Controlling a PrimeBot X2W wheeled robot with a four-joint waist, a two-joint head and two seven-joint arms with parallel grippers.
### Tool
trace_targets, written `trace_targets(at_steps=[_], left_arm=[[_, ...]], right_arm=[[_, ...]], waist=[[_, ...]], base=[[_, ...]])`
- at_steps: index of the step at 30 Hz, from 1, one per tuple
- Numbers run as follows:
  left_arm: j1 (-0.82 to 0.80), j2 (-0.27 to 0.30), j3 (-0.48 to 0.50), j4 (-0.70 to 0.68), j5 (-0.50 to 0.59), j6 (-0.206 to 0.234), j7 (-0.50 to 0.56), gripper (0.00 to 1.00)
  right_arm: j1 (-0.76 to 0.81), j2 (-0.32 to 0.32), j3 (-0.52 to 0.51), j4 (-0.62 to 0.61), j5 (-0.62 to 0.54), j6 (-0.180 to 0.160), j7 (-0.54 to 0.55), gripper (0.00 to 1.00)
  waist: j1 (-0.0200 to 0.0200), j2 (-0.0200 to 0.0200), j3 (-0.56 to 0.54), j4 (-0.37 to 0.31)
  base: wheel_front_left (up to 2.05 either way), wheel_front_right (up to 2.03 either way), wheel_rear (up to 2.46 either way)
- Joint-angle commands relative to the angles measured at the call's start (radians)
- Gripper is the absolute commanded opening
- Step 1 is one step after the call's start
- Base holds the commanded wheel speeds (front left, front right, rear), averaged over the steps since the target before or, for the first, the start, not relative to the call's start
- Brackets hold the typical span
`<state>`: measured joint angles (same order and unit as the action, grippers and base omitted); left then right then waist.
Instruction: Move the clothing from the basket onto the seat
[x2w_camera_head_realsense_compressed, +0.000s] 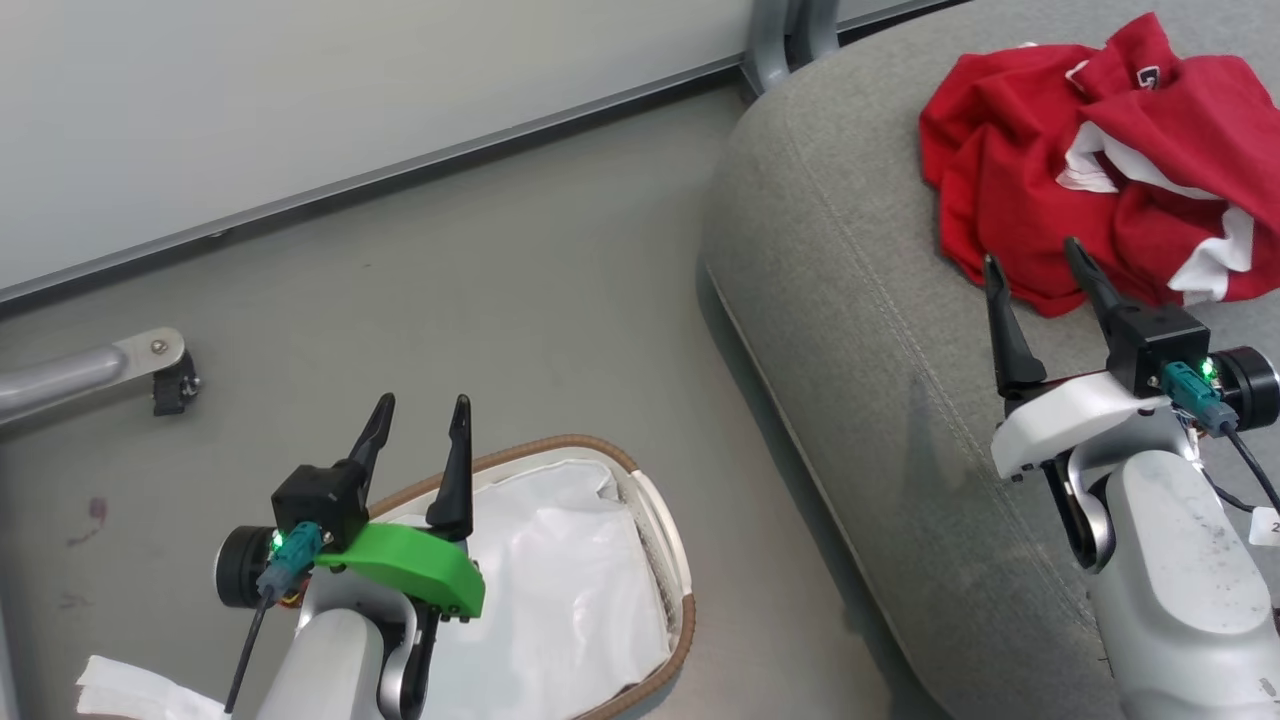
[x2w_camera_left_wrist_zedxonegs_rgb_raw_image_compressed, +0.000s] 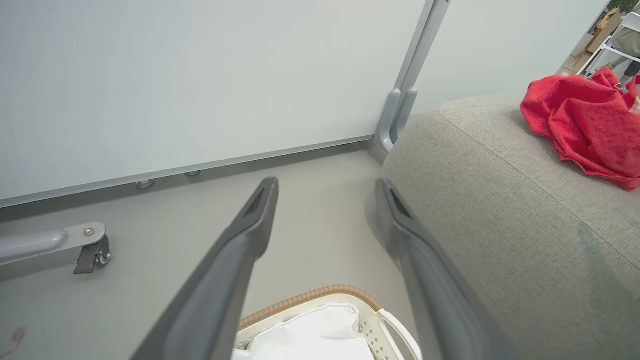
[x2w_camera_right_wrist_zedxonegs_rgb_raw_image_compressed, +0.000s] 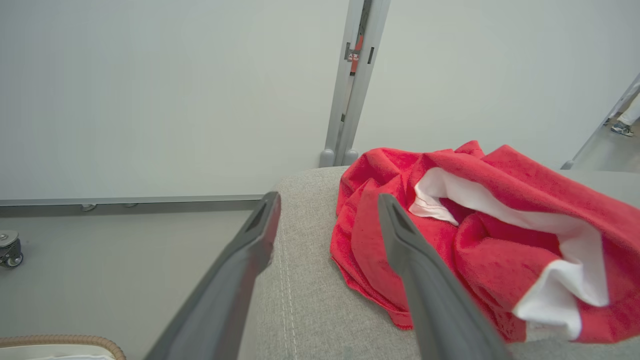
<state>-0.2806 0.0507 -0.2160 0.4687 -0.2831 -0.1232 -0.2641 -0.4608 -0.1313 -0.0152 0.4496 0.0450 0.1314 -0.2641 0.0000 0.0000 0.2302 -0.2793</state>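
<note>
Closest in, the left gripper (x2w_camera_head_realsense_compressed: 423, 402) on its green mount hangs over the oval white perforated plastic basket (x2w_camera_head_realsense_compressed: 668, 535) with a brown woven rim, fingers spread and empty. A crumpled white liner (x2w_camera_head_realsense_compressed: 560, 570) lies in the basket. The right gripper (x2w_camera_head_realsense_compressed: 1032, 255), likewise parted and holding nothing, sits above the large grey fabric seat (x2w_camera_head_realsense_compressed: 850, 330). Just past its fingertips, the bright red clothing (x2w_camera_head_realsense_compressed: 1010, 150) with white trim lies bunched on the seat. Grey floor (x2w_camera_head_realsense_compressed: 500, 280) and a pale wall panel (x2w_camera_head_realsense_compressed: 300, 90) lie beyond.
</note>
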Motion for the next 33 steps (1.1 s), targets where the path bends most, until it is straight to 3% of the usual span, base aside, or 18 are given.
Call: trace_targets(at_steps=[1,8,14,30,33], left_arm=[[0.018,0.002,0.016,0.002,0.015,0.004,-0.001,1.00],[0.047,0.001,0.096,-0.007,0.039,0.024,-0.001,1.00],[0.091,0.001,0.142,-0.019,0.066,0.041,-0.001,1.00],[0.281,0.001,0.177,-0.073,0.050,0.071,-0.001,1.00],[0.301,0.001,0.167,-0.080,0.028,0.050,-0.001,1.00]], right_arm=[[-0.002,0.009,0.002,-0.011,-0.007,-0.001,0.000,1.00],[0.036,0.069,-0.001,-0.026,0.001,-0.001,0.000,1.00],[0.075,0.077,0.020,-0.018,0.011,-0.001,0.000,1.00],[0.251,0.078,0.060,-0.002,0.054,-0.001,0.000,1.00],[0.272,0.078,0.057,-0.002,0.051,-0.001,0.000,1.00]], waist=[[0.0000,0.0000,-0.022,0.054],[0.0000,0.0000,-0.051,0.134],[0.0000,0.0000,-0.076,0.177],[0.0000,0.0000,-0.197,0.211],[0.0000,0.0000,-0.206,0.216]], base=[[0.00,0.00,0.00],[0.00,0.00,0.00],[0.00,0.00,0.00],[0.00,0.00,0.00],[0.00,0.00,0.00]])
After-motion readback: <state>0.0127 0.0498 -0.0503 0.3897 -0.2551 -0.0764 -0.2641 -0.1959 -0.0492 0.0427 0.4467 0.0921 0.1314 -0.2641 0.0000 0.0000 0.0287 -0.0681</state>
